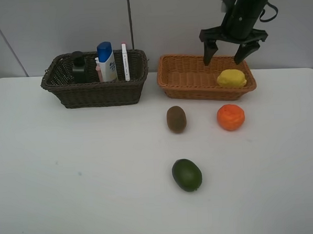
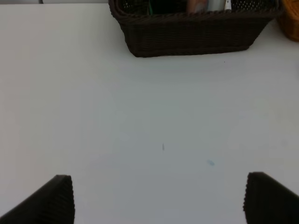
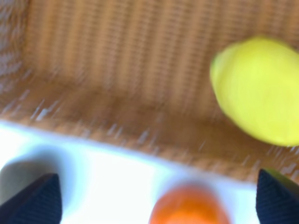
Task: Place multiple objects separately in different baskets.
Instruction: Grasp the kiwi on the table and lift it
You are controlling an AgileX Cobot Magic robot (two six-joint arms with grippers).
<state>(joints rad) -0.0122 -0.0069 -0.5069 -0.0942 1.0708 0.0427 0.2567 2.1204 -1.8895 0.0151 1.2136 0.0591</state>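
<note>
Dark green oval avocado-like fruit (image 1: 187, 174) lies loose at 6 o'clock of brown fuzzy kiwi (image 1: 176, 119). Prob. firm, smooth, apt to roll, so you'd pinch across its short axis. Yellow lemon (image 1: 231, 78) sits in shallow tan wicker basket (image 1: 197, 91) at 12. Right gripper (image 1: 225, 59) is above it, spread and empty; left gripper (image 2: 159, 177) likewise.

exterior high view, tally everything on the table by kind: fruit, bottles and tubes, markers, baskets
Fruit: 4 (yellow lemon, brown kiwi, orange, dark green fruit)
Bottles and tubes: 3 (dark green pump bottle, white blue-capped tube, pink bottle)
Markers: 1 (white marker)
Baskets: 2 (dark brown basket, tan basket)
Total: 10
</note>
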